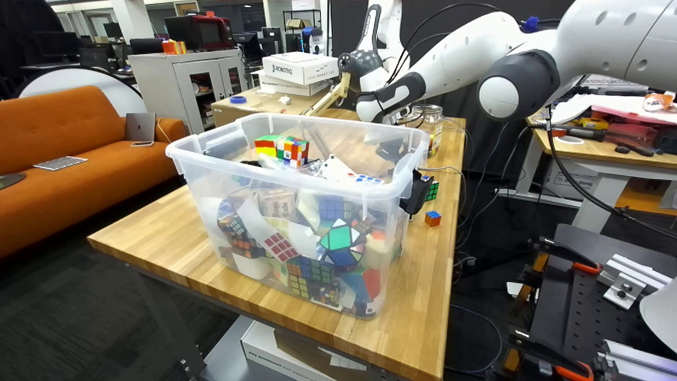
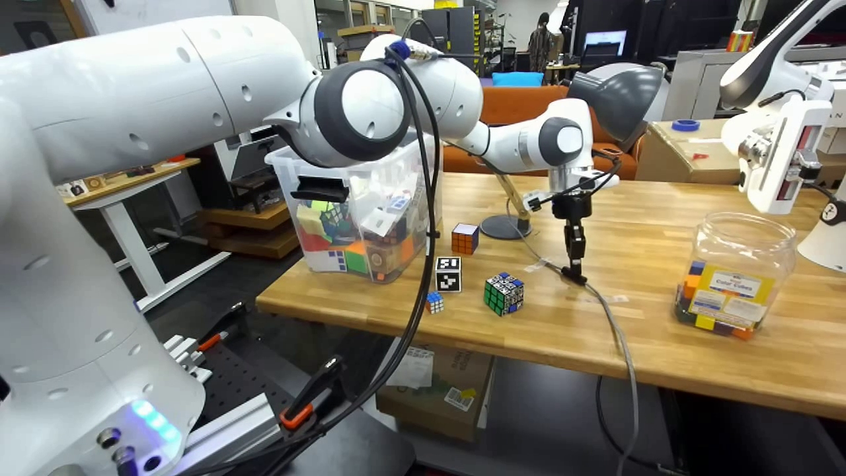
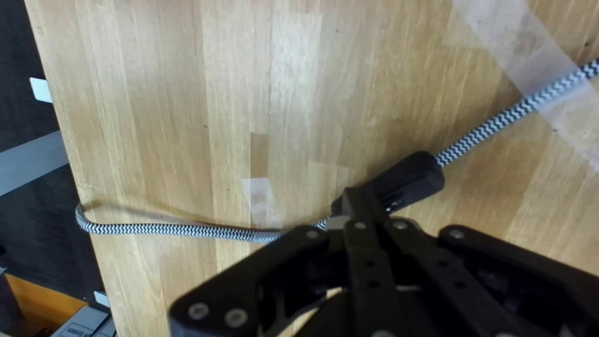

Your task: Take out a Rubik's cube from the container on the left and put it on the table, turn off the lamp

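- Your gripper point(image 2: 575, 258) points straight down at the wooden table point(image 2: 634, 211), its two fingers pressed together, gripping nothing that shows.
- In the wrist view, you see the fingertips overlapping a black switch point(image 3: 416, 175) on a zigzag-striped cord point(image 3: 507, 117); whether they press it, you cannot tell.
- The cord lies across the wood, crossed by pale tape point(image 3: 505, 37), and drops over the table's edge.
- In an exterior view, the dark grey lamp point(image 2: 615, 99) stands near your gripper; you cannot tell whether it is lit.
- The translucent container point(image 1: 285, 176) stands on the table, packed with cubes and other puzzles, well apart from your gripper.
- In an exterior view, between container and gripper, the tabletop bears an orange Rubik's cube point(image 2: 464, 239) with a white top, a black-and-white marked cube point(image 2: 448, 274), a small blue-and-white cube point(image 2: 434, 302) and a green-sided Rubik's cube point(image 2: 504, 294); which one the task means, you cannot tell.
- On the gripper's other side stands a clear jar point(image 2: 743, 264) of coloured cubes.
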Controlling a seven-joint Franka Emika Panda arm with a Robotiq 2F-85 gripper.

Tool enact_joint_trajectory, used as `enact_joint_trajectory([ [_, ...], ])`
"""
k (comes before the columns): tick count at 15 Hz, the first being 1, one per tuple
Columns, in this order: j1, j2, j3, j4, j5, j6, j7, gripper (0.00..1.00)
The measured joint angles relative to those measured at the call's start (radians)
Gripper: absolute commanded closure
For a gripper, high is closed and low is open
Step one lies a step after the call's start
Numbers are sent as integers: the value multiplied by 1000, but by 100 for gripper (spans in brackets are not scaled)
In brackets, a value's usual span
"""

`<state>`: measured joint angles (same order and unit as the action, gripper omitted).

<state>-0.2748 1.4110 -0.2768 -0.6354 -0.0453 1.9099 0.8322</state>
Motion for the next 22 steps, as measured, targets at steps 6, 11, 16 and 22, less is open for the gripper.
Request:
enact_joint_trajectory([
  [6,-1,10,0,37,0,-12,0,100],
  [11,-1,10,0,60,0,-23,0,100],
  [16,-1,20,0,66,-1,-34,0,100],
  [22,-16,52,3,148,-5,-69,0,100],
])
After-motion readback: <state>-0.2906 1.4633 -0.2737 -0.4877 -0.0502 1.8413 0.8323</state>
